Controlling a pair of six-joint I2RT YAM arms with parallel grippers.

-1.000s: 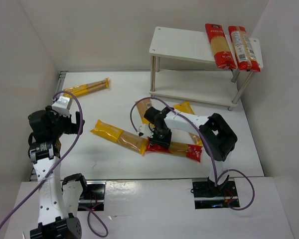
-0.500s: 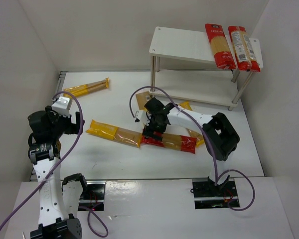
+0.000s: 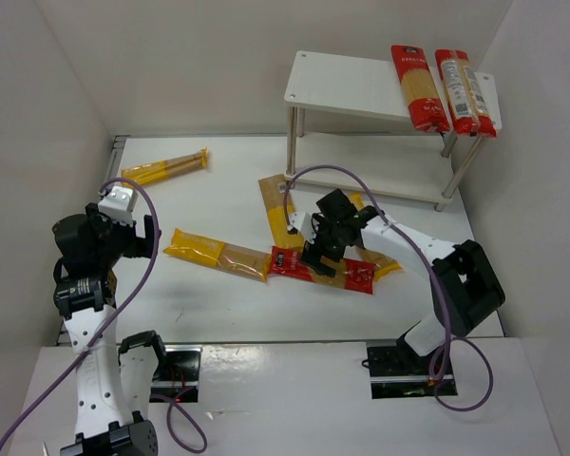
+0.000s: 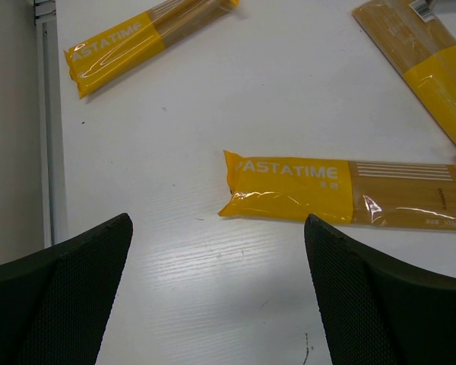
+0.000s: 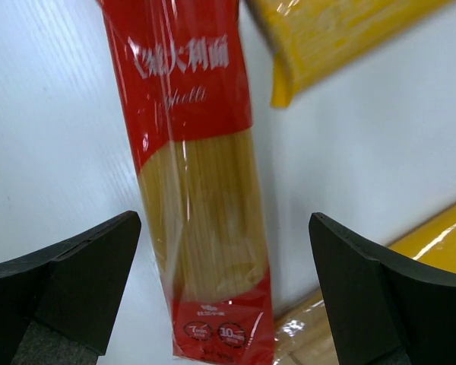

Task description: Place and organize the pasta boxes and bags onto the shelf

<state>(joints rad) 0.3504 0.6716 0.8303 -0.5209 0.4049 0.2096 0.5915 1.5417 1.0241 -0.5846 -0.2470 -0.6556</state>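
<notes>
The white two-tier shelf (image 3: pixel 347 84) stands at the far right, with two red pasta packs (image 3: pixel 419 87) (image 3: pixel 464 92) lying on its top board. A third red pack (image 3: pixel 347 275) (image 5: pixel 194 175) with a clear window lies flat on the table. My right gripper (image 3: pixel 319 255) (image 5: pixel 224 296) hovers open over it, the pack lying between the fingers without touching them. A yellow pack (image 3: pixel 216 254) (image 4: pixel 342 192) lies left of the red one. My left gripper (image 3: pixel 142 239) (image 4: pixel 220 304) is open and empty, short of that yellow pack.
Another yellow pack (image 3: pixel 163 168) (image 4: pixel 148 42) lies at the far left of the table. A brownish-yellow pack (image 3: pixel 274 204) (image 4: pixel 429 61) lies near the shelf's left leg (image 3: pixel 292 142), and one more yellow pack (image 3: pixel 385 264) lies under my right arm. White walls enclose the table.
My right gripper has gone from shut to open and has risen a little. The red pack and the yellow pack beside it have shifted a little. The left arm stayed put.
</notes>
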